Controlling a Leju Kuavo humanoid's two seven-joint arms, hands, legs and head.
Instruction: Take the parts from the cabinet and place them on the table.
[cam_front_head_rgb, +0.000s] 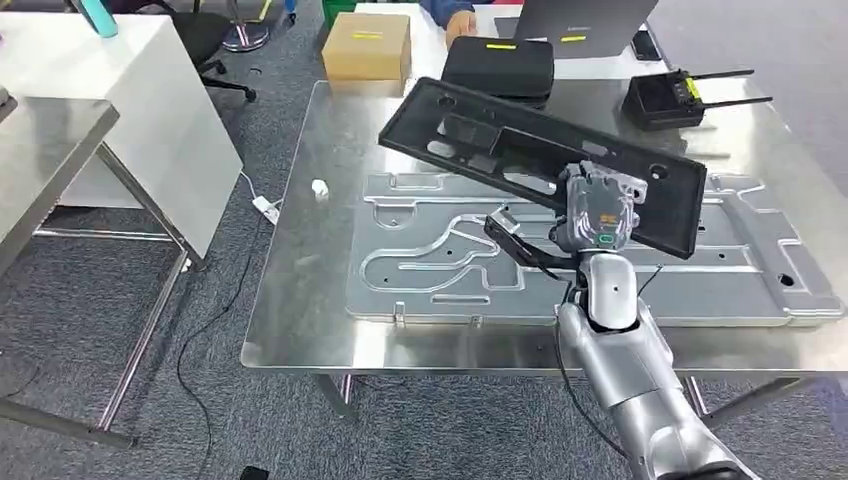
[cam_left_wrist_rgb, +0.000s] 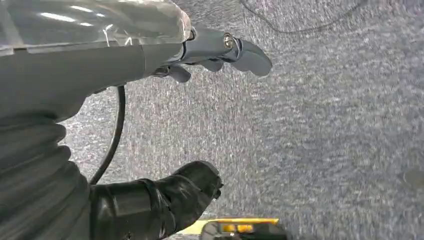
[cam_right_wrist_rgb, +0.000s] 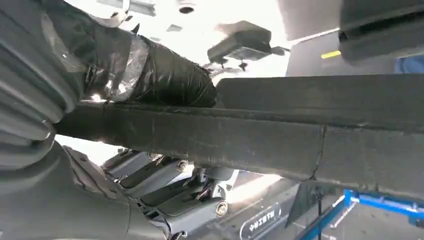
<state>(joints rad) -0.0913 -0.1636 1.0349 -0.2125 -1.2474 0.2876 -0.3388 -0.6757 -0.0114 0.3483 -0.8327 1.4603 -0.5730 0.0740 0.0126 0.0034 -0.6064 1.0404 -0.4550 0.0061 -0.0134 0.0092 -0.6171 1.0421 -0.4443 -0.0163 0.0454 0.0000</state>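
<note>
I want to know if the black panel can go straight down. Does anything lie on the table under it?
Yes. The right hand holds the black panel tilted above the steel table, and a large silver stamped plate lies flat directly beneath it. The panel would land on that plate, not on bare tabletop.

The robot's right hand (cam_front_head_rgb: 597, 215) grips the near edge of a long black plastic panel (cam_front_head_rgb: 480, 140) and holds it tilted above a steel table (cam_front_head_rgb: 300, 290) — over a large stamped metal sheet (cam_front_head_rgb: 430, 265) lying flat there. At the table's far edge sit a cardboard box (cam_front_head_rgb: 367, 45), a black case (cam_front_head_rgb: 499, 67) and a black radio unit with antennas (cam_front_head_rgb: 665, 98); a person's hand (cam_front_head_rgb: 459, 20) rests beyond.
</note>
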